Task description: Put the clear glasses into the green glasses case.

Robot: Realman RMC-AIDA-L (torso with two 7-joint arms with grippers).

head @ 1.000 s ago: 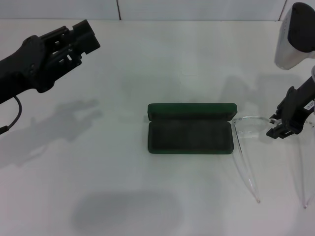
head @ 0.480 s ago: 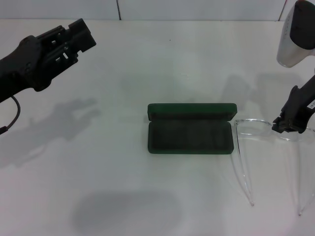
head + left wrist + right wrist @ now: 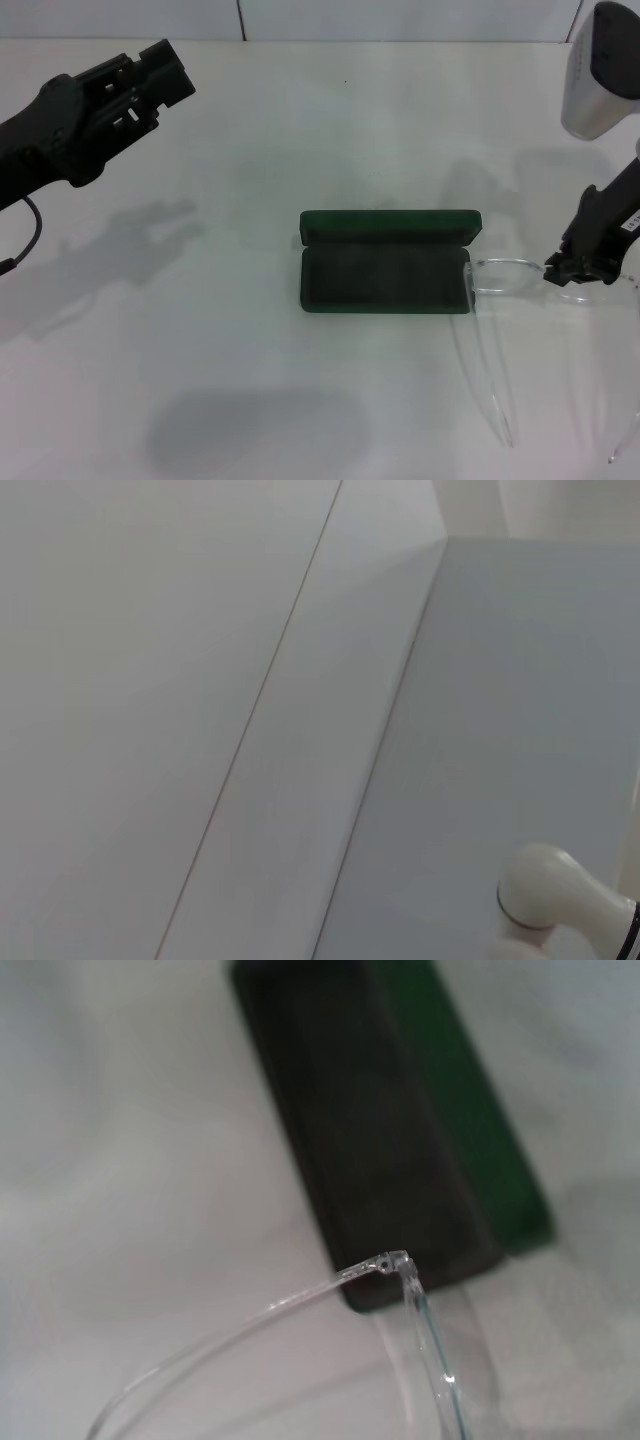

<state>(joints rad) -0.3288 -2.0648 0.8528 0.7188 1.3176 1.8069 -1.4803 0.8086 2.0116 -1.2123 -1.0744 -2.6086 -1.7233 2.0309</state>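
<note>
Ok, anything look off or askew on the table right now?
Nothing damaged or spilled. The clear glasses, held by the right gripper, have arms unfolded beside the open green glasses case. The left gripper is off to the side.

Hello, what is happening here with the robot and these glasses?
The right pincer grips the clear glasses by the front frame, just to the right of the green glasses case. The glasses' arms are unfolded and point toward the robot. The case lies open on the white table with nothing inside yet. The left pincer is idle, raised over the table's far left.
</note>
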